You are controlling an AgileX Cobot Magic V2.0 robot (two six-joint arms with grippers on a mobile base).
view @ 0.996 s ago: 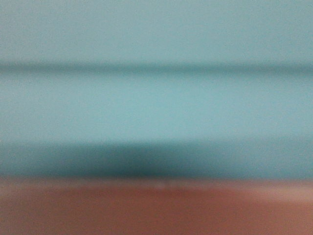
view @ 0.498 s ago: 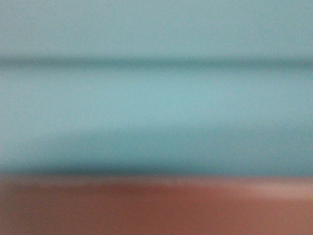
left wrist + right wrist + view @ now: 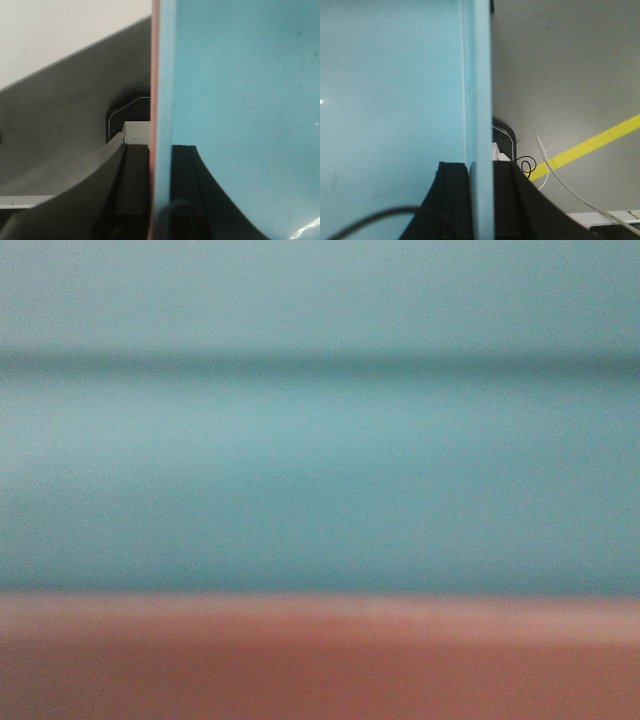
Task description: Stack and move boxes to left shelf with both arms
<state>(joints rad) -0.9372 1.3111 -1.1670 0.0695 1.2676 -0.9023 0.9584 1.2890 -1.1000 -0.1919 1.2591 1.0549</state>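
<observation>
Tubs nested, blue tub (image 3: pixel 320 470) in pink tub (image 3: pixel 320 660), lifted, filling the front view — left gripper (image 3: pixel 160 167) pinches both walls at one end, right gripper (image 3: pixel 480 177) clamps the opposite wall — so keep arms level, squeeze even, travel in step toward the unseen shelf.

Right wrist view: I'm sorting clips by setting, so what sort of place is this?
Likely an industrial or lab workspace, though little shows past the sky-blue box held in the right tool: a smooth grey floor, a yellow floor-marking line across it, and a loose white cable.
</observation>
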